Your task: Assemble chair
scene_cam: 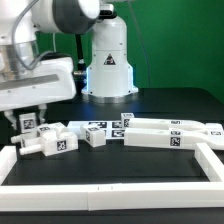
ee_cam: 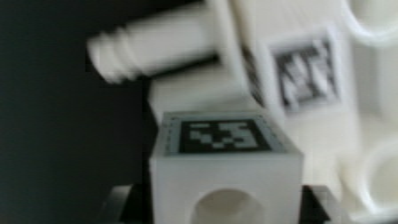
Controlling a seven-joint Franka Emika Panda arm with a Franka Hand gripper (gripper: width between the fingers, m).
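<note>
Gripper hung low at exterior view's left among loose chair parts.
Jaws pinched a tagged white block.

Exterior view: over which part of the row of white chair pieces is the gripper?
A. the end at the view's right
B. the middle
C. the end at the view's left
C: the gripper stands over the chair pieces at the exterior view's left end of the row; the long piece at the right end lies free.
</note>
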